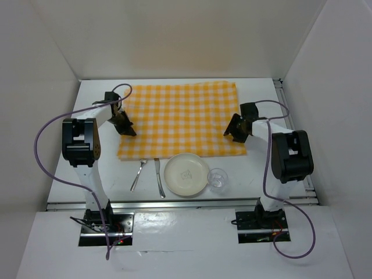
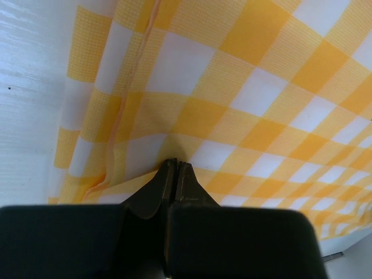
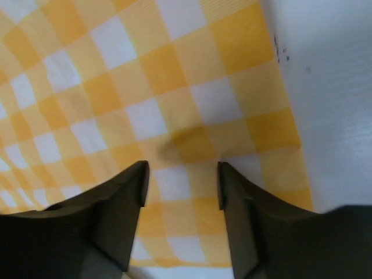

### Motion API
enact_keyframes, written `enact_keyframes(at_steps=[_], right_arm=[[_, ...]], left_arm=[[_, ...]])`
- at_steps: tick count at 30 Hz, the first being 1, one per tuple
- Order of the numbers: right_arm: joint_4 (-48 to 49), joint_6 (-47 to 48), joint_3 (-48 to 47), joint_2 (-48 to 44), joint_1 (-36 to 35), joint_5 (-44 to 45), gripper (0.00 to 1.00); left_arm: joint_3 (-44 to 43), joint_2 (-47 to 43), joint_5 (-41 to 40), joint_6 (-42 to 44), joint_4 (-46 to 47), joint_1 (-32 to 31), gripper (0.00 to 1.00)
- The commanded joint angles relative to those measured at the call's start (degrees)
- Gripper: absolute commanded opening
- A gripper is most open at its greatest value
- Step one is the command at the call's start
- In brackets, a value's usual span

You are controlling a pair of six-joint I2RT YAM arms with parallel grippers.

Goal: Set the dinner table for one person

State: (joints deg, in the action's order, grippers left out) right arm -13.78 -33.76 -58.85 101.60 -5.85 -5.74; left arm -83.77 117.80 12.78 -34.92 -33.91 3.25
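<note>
The yellow-and-white checked cloth (image 1: 181,119) lies spread on the white dinner table (image 1: 263,93). My left gripper (image 1: 125,125) is at the cloth's left edge. In the left wrist view it (image 2: 176,164) is shut on a puckered fold of the cloth (image 2: 244,75). My right gripper (image 1: 235,131) hovers over the cloth's right edge near its front corner. In the right wrist view it (image 3: 181,174) is open and empty above the cloth (image 3: 145,87). A white plate (image 1: 186,174), a clear glass (image 1: 218,179), a fork (image 1: 138,174) and a knife (image 1: 158,178) lie in front of the cloth.
The plate's far rim overlaps the cloth's front edge. White walls enclose the table at the left, back and right. Bare table shows left of the cloth (image 2: 29,87) and right of it (image 3: 331,87). A metal rail (image 1: 174,203) runs along the front edge.
</note>
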Motion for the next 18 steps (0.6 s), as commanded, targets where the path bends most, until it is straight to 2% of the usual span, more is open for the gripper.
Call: enact_keyframes(at_steps=[1,2,4,6,9,14,18], right_arm=[[-5.11,1.23,-3.71,-7.37,-1.27,3.27,0.64],[-6.59,1.76,-4.51,-10.86,-1.27,4.06,0.73],[-9.49,2.37,-6.54,-15.96,-1.79,4.85,0.82],[-11.7,2.99,-6.54,-19.41,-2.41,5.91,0.92],[-16.88,3.0,-4.27,-26.35,-2.94,5.91,0.94],[-28.38,-0.69,5.22,-36.55,-5.92,2.85,0.96],[-34.11,-9.02,10.85,-45.76,-9.79,0.39,0.97]], left_arm=[[-1.66,-2.12,-1.27,0.81,-0.01,0.8,0.07],[-3.23,-2.74,-0.74,1.42,-0.71,0.8,0.14],[-5.08,-4.59,-0.73,2.31,-2.21,0.28,0.21],[-7.62,-5.91,-1.43,3.01,-3.88,-0.26,0.34],[-9.48,-9.24,-1.44,3.63,-4.58,-0.78,0.55],[-10.1,-16.18,-2.49,4.15,-6.52,-2.71,0.58],[-5.1,-25.31,-1.96,4.15,-5.12,-3.85,0.58]])
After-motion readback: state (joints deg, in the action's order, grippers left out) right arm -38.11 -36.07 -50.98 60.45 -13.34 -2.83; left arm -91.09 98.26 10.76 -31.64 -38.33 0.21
